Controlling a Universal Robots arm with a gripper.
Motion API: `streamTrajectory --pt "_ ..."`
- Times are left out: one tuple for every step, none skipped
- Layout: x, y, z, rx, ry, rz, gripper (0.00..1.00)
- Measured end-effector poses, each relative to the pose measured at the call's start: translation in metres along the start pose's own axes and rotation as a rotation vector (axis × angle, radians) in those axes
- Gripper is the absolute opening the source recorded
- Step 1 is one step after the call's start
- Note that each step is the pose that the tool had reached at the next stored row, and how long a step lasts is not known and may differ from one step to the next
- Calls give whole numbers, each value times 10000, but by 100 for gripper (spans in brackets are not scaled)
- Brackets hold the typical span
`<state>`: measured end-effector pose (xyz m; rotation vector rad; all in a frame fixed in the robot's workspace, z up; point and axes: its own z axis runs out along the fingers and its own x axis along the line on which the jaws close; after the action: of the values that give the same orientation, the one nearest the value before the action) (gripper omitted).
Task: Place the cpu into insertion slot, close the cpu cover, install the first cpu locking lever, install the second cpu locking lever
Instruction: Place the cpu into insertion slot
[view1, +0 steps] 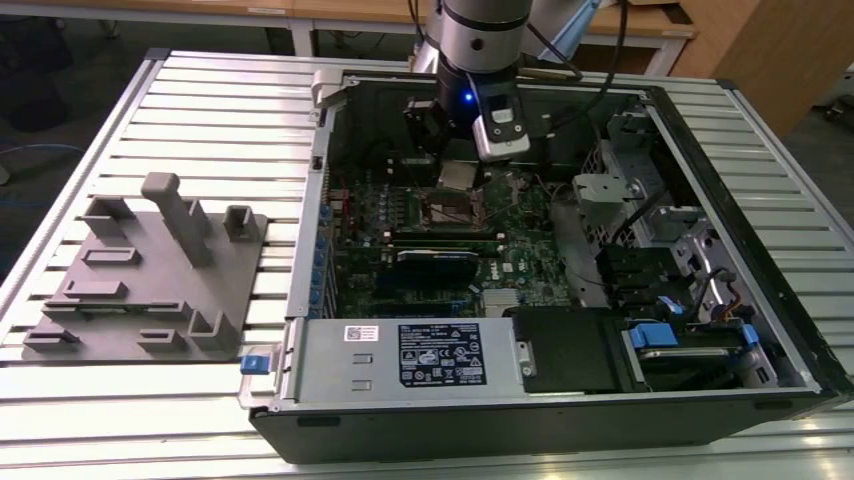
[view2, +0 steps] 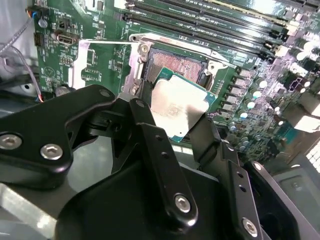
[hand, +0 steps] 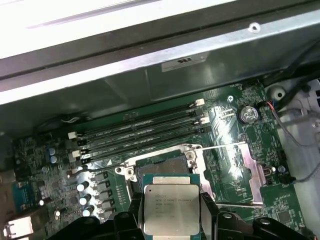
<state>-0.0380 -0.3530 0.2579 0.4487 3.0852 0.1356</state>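
Second wrist view puts the gripper (view2: 175, 117) closest to me, its two black fingers (view2: 145, 107) clamped on opposite edges of the cpu (view2: 177, 102). The chip is held flat with its metal top up. I judge that edge hold is there to keep the underside clear for seating. Directly beneath and slightly ahead of the gripper lies the insertion slot (view2: 182, 67), open with its dark centre bare. The chip hangs over the slot's near rim and is not seated yet; how close they are I can't tell.

To one side of the gripper, the cpu cover (hand: 252, 170) lies flipped back flat on the board. The thin wire locking levers (hand: 220, 146) are swung out alongside it, so nothing overhangs the socket. Room is tight: the slot's silver edging closely frames the chip's footprint. Beyond the gripper run the long memory slots (hand: 140, 127), near the socket's far edge. Farther still is the grey case wall (hand: 175, 80).
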Motion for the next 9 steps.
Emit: streamTrajectory --pt "0 0 0 2 -10 114 54" --pt "0 0 0 2 -15 178 54" --pt "0 0 0 2 -16 182 54" --pt "0 0 0 3 -16 182 54" --pt "0 0 0 3 -16 184 54" --pt "0 0 0 2 -16 184 54" --pt "0 0 0 2 -16 184 54" --pt "0 0 0 2 -16 186 54" --pt "0 0 0 3 -19 215 54"
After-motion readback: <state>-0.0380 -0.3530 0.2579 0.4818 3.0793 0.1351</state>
